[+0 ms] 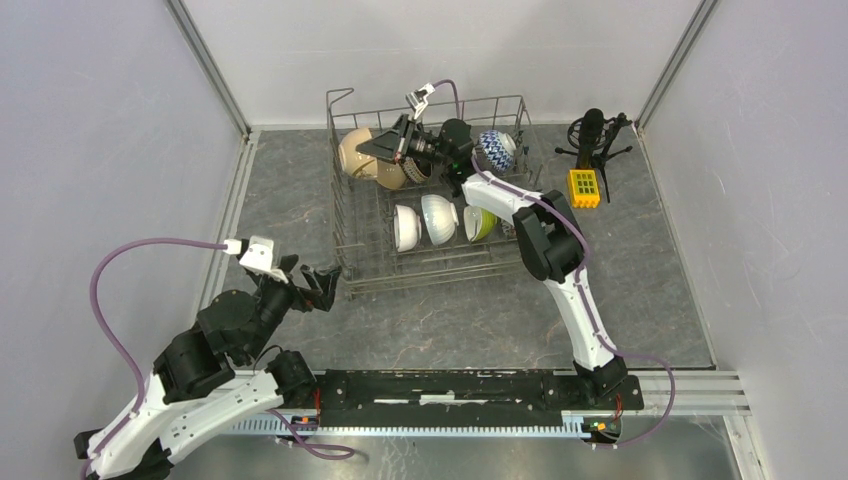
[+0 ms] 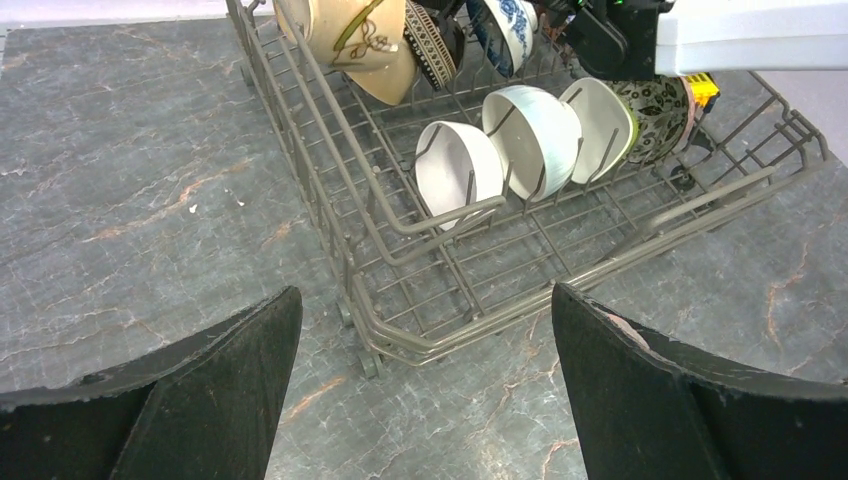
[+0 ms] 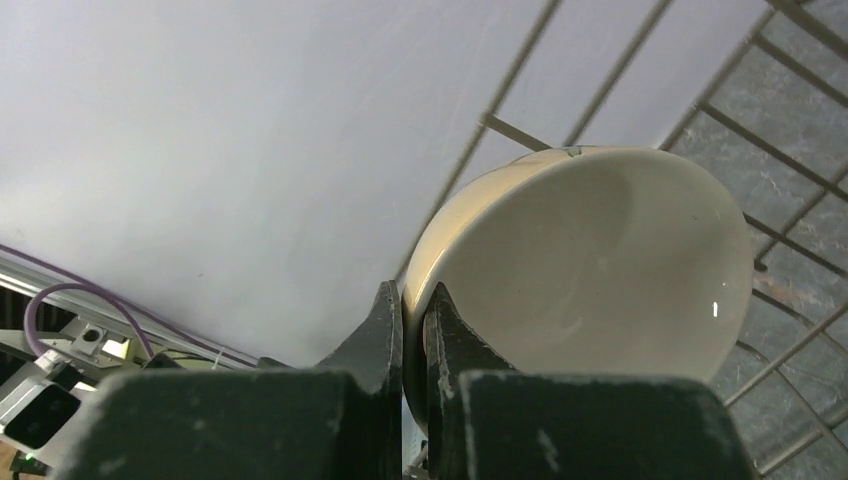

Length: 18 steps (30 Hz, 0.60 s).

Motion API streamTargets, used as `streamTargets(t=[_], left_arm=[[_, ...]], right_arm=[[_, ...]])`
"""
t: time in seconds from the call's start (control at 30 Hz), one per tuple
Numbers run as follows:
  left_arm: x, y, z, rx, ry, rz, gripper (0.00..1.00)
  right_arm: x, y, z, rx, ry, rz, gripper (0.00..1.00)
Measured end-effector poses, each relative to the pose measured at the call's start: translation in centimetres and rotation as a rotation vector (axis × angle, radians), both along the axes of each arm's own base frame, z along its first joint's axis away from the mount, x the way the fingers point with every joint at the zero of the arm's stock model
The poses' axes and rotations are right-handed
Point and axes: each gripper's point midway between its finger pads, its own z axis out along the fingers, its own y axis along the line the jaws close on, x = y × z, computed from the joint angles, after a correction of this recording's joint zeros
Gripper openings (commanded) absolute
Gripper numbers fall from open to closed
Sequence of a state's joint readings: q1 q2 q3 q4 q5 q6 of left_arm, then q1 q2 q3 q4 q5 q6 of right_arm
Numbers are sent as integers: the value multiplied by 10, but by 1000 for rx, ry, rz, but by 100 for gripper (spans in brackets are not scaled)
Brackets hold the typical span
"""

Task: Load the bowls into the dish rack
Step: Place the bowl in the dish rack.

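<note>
The left gripper (image 2: 425, 300) is spread wide and holds nothing above the table (image 2: 130, 200). Just ahead of its fingers lies the rack (image 2: 480, 320), near corner first. Beyond that, four bowls (image 2: 535, 135) stand on edge between tines. Farthest, the right gripper (image 3: 412, 300) is clamped on the rim of the tan bowl (image 3: 600, 270). A blue-patterned bowl (image 1: 495, 150) stands behind its wrist.

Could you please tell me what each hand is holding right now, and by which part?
The right hand pinches the round tan ceramic bowl by its rim, which sits between its two fingers. The left hand is open and holds nothing.
</note>
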<state>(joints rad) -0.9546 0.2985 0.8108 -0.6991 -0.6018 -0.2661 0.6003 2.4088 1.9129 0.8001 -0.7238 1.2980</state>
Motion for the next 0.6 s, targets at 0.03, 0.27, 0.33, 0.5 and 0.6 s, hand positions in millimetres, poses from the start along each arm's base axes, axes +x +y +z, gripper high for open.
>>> streamTargets(t=[0.03, 0.27, 0.33, 0.5, 0.6], left_arm=[[0, 0, -1, 3, 2, 1, 100], [2, 0, -1, 9, 5, 7, 100], [2, 0, -2, 13, 3, 7, 100], [3, 0, -2, 30, 0, 6, 100], [3, 0, -2, 34, -1, 5, 100]], right_arm=[[1, 3, -8, -5, 17, 5, 0], [-3, 14, -41, -36, 83, 28, 0], [-4, 16, -47, -42, 95, 33, 0], [-7, 19, -55, -52, 107, 44, 0], [-9, 18, -58, -51, 106, 48, 0]])
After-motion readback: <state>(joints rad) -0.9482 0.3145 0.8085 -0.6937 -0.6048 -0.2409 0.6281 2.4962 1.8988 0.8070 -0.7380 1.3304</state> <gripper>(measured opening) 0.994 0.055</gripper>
